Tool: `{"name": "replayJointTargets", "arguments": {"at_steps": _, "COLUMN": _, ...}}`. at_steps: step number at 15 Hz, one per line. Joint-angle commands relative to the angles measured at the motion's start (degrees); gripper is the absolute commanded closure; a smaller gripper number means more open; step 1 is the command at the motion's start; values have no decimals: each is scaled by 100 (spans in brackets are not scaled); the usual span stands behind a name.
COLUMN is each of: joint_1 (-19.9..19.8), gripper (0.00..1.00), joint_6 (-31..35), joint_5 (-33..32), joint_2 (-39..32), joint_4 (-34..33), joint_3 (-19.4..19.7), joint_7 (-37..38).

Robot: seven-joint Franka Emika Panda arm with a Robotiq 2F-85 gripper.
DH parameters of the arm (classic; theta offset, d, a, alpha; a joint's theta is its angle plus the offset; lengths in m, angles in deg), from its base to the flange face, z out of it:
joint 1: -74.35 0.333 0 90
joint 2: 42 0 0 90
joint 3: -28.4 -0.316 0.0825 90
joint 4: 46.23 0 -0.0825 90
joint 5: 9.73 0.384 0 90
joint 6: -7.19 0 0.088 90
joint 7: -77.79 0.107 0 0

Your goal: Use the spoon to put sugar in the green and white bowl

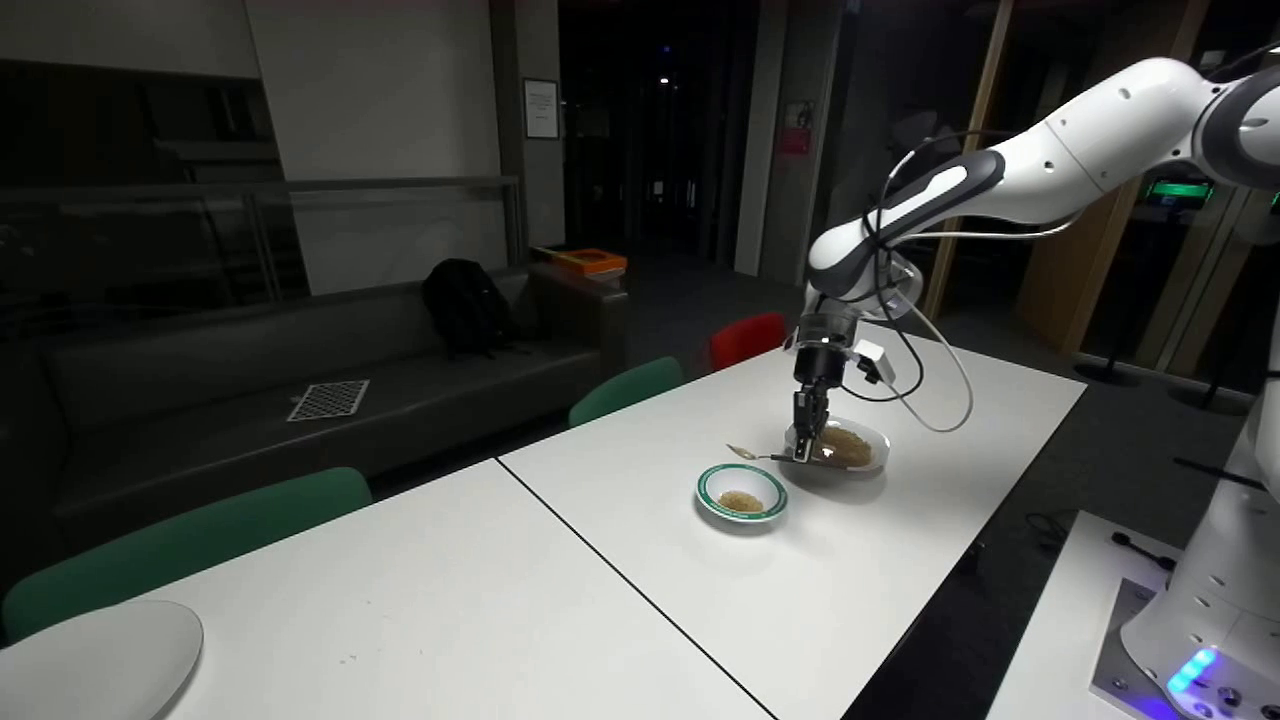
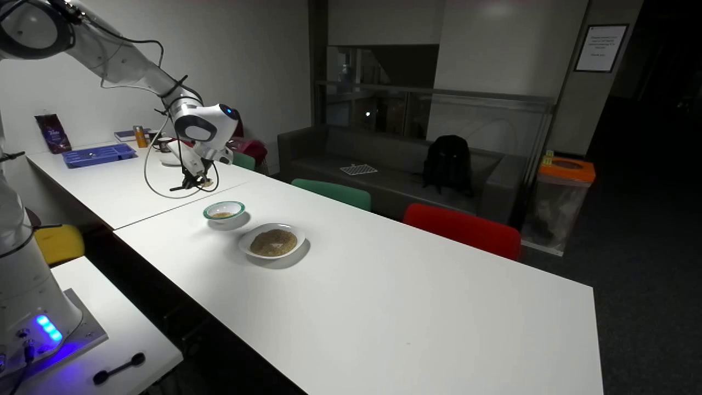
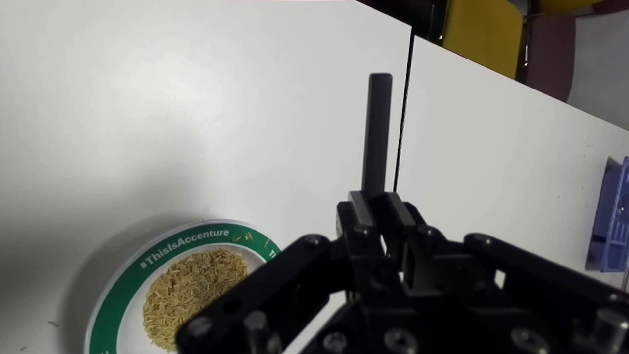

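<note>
Fingers [image 3: 360,209] pinching the spoon [image 3: 377,133] by its dark handle, one each side. Gripper [image 3: 376,201] points down, up above the table [image 2: 428,307], apart from the bowl [image 1: 742,482]; exact ht. can't tell. Handle end pokes out toward the table's arm-side long edge; head [image 1: 742,453] aims at the chair-side long edge. Spoon looks approx. level. Head looks tan in both exterior views, but too small to tell how much is on it.

Bowl: green rim, upright, approx. mid-width btwn the two long edges, nr the seam [image 1: 620,573] btwn table sections. In it a low pile of grain [image 3: 196,290], i.e. the task's sugar: thin, tan, rice-like. A few tan bits [image 3: 248,236] on the rim too, & a couple of dark flecks [image 3: 53,323] on the table just beside, per wrist view.

Dish [image 2: 246,241]: white, same section, nr the bowl but apart, farther from the seam. Brown heap [image 2: 273,243] covers most of its floor.

Other section: plate [image 1: 100,660] nr the chair-side long edge; blue tray [image 2: 101,156] & dark pkt [image 2: 53,133] toward the far short edge. Green chair [image 1: 190,545] & red chair [image 2: 463,230] along the chair-side edge. Arm [image 1: 1095,140] on its own stand [image 2: 126,323] by the arm-side edge.
</note>
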Motion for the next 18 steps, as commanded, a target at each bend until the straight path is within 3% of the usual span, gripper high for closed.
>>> {"name": "replayJointTargets", "arguments": {"at_steps": 1, "joint_1": -133, "gripper": 97, "joint_6": -208, "joint_5": 284, "joint_2": 3, "joint_4": 20, "joint_3": -4, "joint_7": -359}}
{"name": "replayJointTargets", "arguments": {"at_steps": 18, "joint_1": -359, "gripper": 97, "joint_6": -623, "joint_5": 645, "joint_2": -374, "joint_4": -96, "joint_3": 91, "joint_7": -899}}
